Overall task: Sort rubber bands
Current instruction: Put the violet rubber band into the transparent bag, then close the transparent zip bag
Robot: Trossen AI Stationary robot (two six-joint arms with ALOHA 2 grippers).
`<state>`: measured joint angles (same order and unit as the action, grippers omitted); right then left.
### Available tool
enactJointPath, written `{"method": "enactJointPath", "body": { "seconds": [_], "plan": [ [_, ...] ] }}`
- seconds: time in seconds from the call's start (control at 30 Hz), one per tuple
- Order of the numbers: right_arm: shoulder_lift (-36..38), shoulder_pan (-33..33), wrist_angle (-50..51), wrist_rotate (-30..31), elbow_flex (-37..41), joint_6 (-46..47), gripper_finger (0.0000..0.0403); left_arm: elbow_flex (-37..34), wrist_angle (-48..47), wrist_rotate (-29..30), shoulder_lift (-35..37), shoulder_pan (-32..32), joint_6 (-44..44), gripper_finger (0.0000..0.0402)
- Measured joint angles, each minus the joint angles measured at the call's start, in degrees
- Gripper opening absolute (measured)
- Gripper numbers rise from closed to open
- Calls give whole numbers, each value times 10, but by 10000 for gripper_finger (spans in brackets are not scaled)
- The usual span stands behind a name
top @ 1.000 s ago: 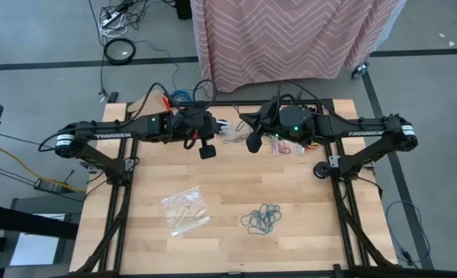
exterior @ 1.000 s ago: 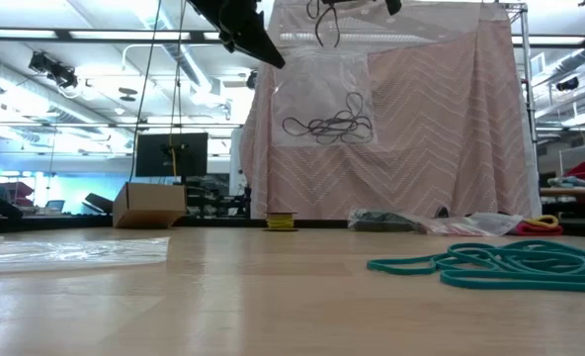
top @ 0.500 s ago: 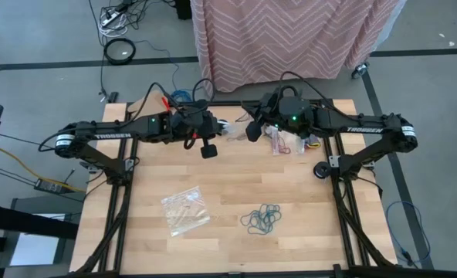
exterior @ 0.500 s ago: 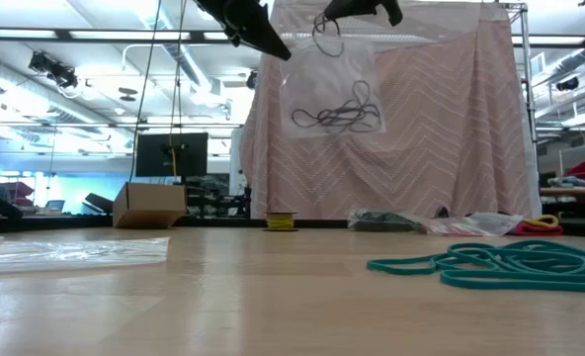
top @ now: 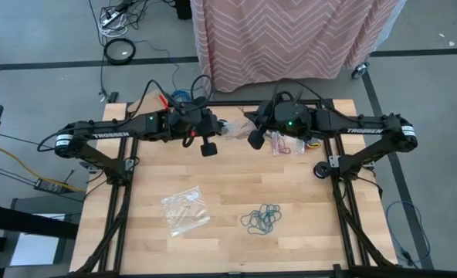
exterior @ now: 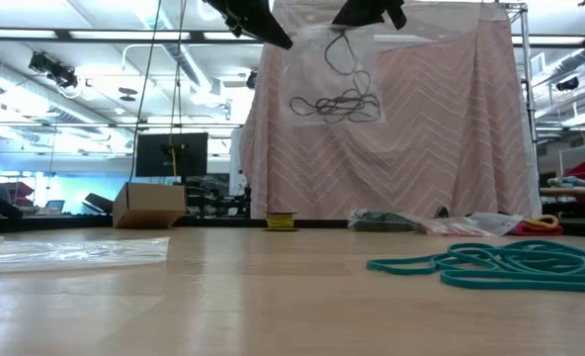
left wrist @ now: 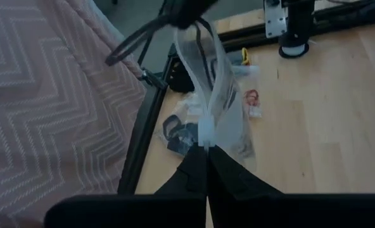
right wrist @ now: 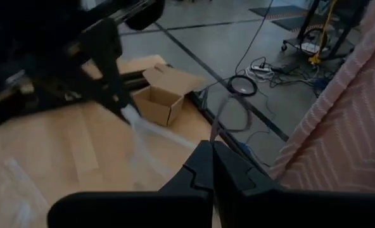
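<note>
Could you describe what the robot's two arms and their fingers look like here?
Both the left arm and the right arm are black, built of boxy jointed segments with white TROSSEN lettering along the forearm. Each carries a small green light near the wrist, and loose black cables loop over the wrist ends. The fingers are dark, flat and tapered to a narrow tip.

At the top edge of the low view both grippers are cut off above the hanging clear bag. At lower right, the teal bands run off the frame.
</note>
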<state>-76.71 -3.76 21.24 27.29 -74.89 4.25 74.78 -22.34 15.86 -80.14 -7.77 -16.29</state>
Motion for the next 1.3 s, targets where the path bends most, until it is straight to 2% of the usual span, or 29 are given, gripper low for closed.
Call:
{"method": "enactJointPath", "body": {
  "seconds": [0.1,0.3,0.6,0.83,1.0,1.13,1.3],
  "plan": [
    [0,6,10,-4,0,-22,0,0,-18,0,0,0,0,1],
    [0,6,57,-84,0,-45,13,0,-33,-7,0,0,0,1],
    [-1,6,77,-125,0,-39,94,0,-34,-36,0,0,4,1],
    [-1,6,76,-171,0,-38,149,0,-101,-37,0,0,4,1],
    [-1,6,75,-178,0,-23,157,0,-151,-37,0,0,2,1],
    [-2,6,50,-202,0,-23,156,0,-150,-40,0,0,1,1],
    [-30,6,-24,-232,0,-36,158,0,-132,-84,0,0,0,1]
  ]
}}
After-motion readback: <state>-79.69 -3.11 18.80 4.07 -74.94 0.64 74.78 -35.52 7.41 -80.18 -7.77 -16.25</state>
